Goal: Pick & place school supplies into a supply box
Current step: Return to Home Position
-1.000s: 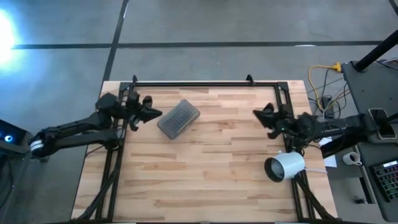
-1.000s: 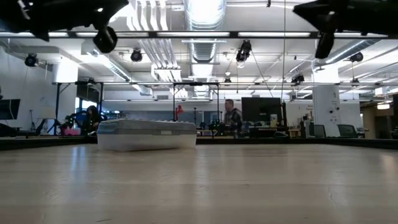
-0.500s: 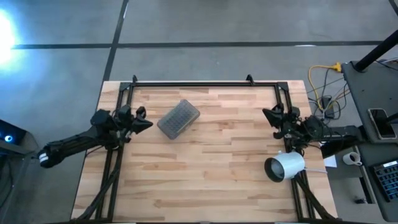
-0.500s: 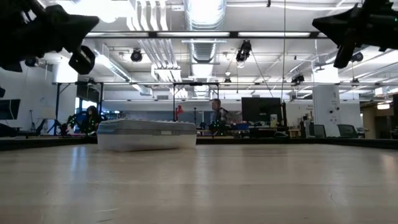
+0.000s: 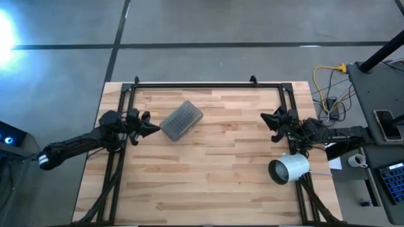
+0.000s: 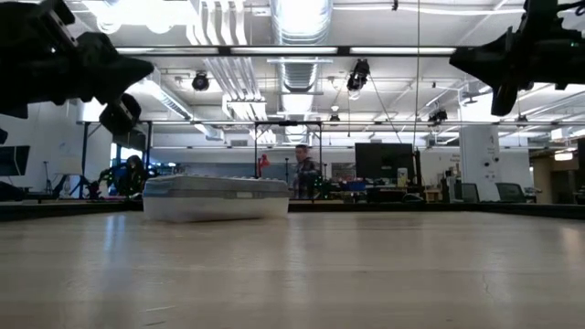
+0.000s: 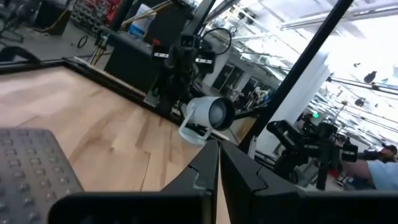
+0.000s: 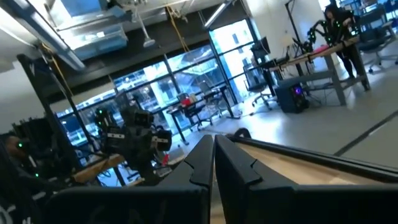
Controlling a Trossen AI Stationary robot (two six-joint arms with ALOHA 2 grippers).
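The supply box is a small case with a ribbed grey top. It lies flat on the wooden table left of centre and also shows in the low view and in the left wrist view. No pencils, pens, marker or scissors show in any view. My left gripper hovers just left of the box, above the table, shut and empty. My right gripper hovers near the table's right side, raised, shut and empty.
A white cylinder lies on its side at the table's right edge, nearer than my right gripper, also seen in the left wrist view. A black frame runs along the far edge and both sides. A person stands far behind the table.
My left gripper drew back from the box toward the table's left and near edges and came lower, then edged back toward the box. My right gripper pulled toward the right edge, then returned a little. The box has stayed put.
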